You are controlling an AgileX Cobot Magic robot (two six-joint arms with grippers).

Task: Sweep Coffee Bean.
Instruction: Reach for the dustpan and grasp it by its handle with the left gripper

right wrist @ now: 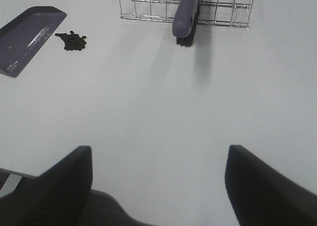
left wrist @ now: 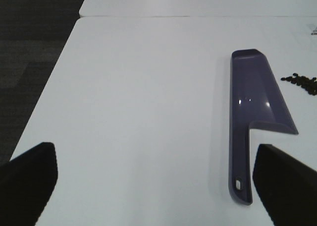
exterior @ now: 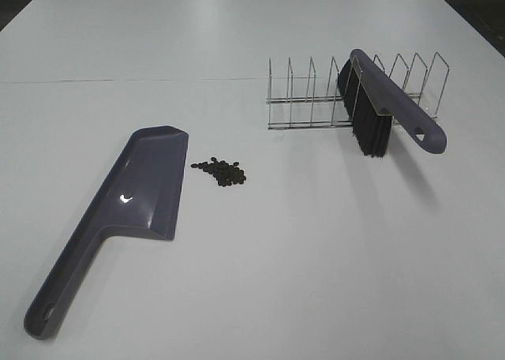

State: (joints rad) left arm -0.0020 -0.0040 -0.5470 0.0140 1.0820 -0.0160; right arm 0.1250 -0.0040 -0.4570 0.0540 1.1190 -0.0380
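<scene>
Nearest the wrist cameras, the left fingers (left wrist: pixel 30 184) stand spread wide apart, released and holding nothing, over bare white counter (exterior: pixel 316 257). The right fingers (right wrist: pixel 62 186) are spread and empty in the same way. Neither pair appears in the high view.

In the high view, the nearest object is the purple dustpan (exterior: pixel 142 190), lying flat at about 8 o'clock from the counter's middle. Its long handle runs toward 7 o'clock and ends in a small hanging hole, and its broad blade lies at the far end. The left wrist view shows the same dustpan (left wrist: pixel 255 94) ahead of the fingers, well apart from them.

The coffee bean (exterior: pixel 221 171) cluster sits just beside the blade at its 3 o'clock. It is a small dark heap on the counter, close to the blade's long edge but not touching it.

Farther back, at about 1 o'clock from the beans, stands a wire rack (exterior: pixel 308 99). A purple brush (exterior: pixel 387 103) leans in its middle slots with its black bristles down and its handle jutting toward 5 o'clock.
</scene>
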